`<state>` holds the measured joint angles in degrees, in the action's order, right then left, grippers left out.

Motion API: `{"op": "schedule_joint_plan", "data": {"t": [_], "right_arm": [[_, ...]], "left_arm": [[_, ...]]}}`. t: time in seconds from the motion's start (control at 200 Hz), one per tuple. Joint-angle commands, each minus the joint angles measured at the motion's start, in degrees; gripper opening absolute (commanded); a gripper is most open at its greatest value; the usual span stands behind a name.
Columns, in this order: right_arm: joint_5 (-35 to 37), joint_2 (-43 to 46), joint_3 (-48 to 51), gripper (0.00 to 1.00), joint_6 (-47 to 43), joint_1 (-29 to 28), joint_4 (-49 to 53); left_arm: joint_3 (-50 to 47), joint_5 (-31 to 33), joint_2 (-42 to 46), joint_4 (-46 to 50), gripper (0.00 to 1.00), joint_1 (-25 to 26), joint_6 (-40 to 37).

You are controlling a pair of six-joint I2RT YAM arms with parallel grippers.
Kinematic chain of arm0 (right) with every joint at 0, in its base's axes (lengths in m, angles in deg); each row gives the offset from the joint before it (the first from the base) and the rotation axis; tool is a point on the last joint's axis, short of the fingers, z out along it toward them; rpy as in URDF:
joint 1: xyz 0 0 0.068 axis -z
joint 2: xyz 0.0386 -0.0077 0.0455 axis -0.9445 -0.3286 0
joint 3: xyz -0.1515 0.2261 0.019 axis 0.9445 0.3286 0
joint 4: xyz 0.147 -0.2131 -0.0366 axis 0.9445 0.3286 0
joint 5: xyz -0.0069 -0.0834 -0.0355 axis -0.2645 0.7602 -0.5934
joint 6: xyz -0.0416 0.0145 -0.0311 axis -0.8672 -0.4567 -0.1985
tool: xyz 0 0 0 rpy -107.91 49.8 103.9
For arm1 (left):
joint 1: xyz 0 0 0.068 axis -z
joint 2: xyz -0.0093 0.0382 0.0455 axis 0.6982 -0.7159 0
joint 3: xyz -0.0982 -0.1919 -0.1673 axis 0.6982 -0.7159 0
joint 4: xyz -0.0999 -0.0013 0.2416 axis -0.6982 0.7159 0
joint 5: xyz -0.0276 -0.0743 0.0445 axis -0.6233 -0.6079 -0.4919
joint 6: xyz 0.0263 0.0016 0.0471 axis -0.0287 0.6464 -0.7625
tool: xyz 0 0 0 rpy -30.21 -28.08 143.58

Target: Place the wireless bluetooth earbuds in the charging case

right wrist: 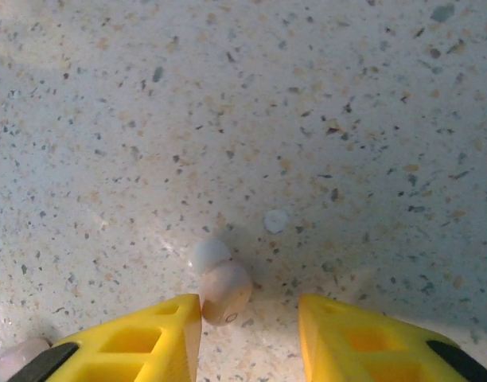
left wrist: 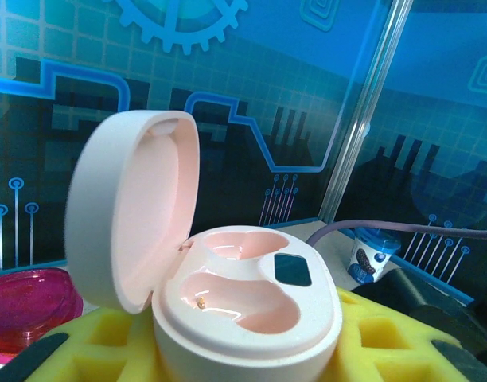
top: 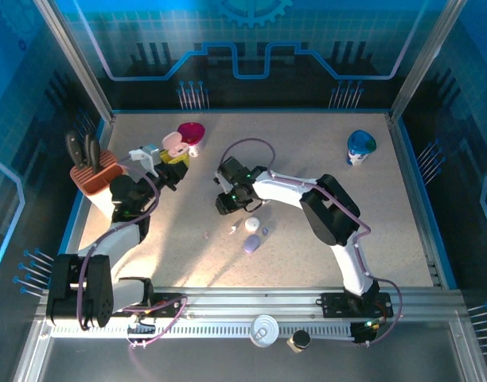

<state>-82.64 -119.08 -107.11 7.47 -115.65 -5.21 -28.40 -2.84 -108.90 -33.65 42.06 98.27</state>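
My left gripper (left wrist: 243, 354) is shut on the open pink charging case (left wrist: 251, 294), its yellow fingers (left wrist: 84, 358) on either side of the base. The lid stands up and both wells are empty. In the top view that case (top: 175, 143) is held at the back left. My right gripper (right wrist: 250, 318) hangs low over the table, open, with a pinkish earbud (right wrist: 222, 288) between its jaws, touching the left finger and clear of the right one. Another earbud (right wrist: 19, 356) lies at the lower left. Small earbuds (top: 233, 231) are scattered near the right gripper (top: 230, 205).
A white oval case (top: 252, 225) and a purple one (top: 251, 243) lie mid-table. A magenta bowl (top: 192, 131) sits behind the held case, an orange rack (top: 96, 175) at the left, a blue cup (top: 360, 147) at the back right. A tiny white speck (right wrist: 275, 220) lies beyond the earbud.
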Motion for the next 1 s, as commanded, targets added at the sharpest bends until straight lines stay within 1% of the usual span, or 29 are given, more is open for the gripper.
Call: {"op": "schedule_joint_plan", "data": {"t": [0.0, 0.195, 0.36, 0.505, 0.575, 0.665, 0.88, 0.99], "right_arm": [[-6.1, -1.3, -0.8, 0.35, 2.9, 0.7, -1.4], [-9.0, -2.3, -0.3, 0.31, 4.0, 1.5, -3.0], [-8.7, -3.0, -0.3, 0.26, 4.2, 1.9, -3.2], [-7.5, -3.1, -0.5, 0.26, 4.2, 2.4, -2.2], [-7.3, -3.4, -0.4, 0.31, 4.6, 2.7, -2.1], [-7.4, -3.7, -0.6, 0.31, 5.0, 2.8, -2.5], [-6.8, -4.3, -2.0, 0.22, 5.1, 2.9, -1.6], [-6.2, -2.4, -0.8, 0.21, 5.0, 3.2, -1.6]], "left_arm": [[0.3, -0.3, 1.6, -0.3, 0.36, -0.7, -1.5], [0.4, -0.6, 1.3, -0.3, 0.35, -0.7, -1.5], [0.6, -0.9, 1.1, -0.3, 0.35, -0.7, -1.3], [0.7, -1.3, 1.1, 0.0, 0.35, -0.7, -1.2], [0.7, -1.5, 1.0, -0.3, 0.35, -0.6, -1.1], [0.6, -1.7, 0.9, -0.7, 0.35, -0.6, -0.8], [0.5, -1.9, 0.8, -0.7, 0.35, -0.6, -0.7], [0.5, -2.0, 0.8, -0.4, 0.35, -0.6, -1.1]]}}
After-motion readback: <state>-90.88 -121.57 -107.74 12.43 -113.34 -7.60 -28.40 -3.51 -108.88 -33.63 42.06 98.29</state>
